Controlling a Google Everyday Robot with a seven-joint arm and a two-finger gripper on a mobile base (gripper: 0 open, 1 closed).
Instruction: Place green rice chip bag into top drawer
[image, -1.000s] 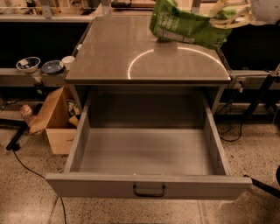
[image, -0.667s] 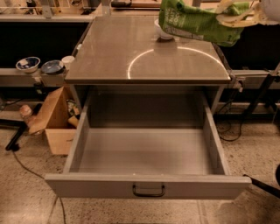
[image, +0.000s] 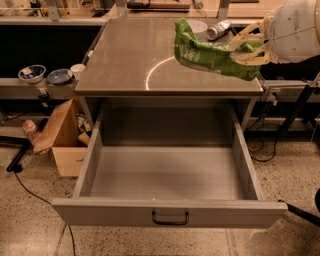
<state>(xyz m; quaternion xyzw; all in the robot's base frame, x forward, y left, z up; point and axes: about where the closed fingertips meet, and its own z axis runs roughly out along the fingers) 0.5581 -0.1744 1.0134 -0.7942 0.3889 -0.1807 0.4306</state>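
One second on, the crinkly bright-green rice chip bag (image: 210, 55) had dropped lower over the front right corner of the grey tabletop (image: 125, 60). That brought it nearer the wide grey metal top drawer (image: 165, 175), which stood open below. The pale two-finger gripper (image: 247, 49) was closed, apparently pinching the bag's right end.

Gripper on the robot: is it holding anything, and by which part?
The gripper holds the green chip bag by its right end, above the cabinet top.
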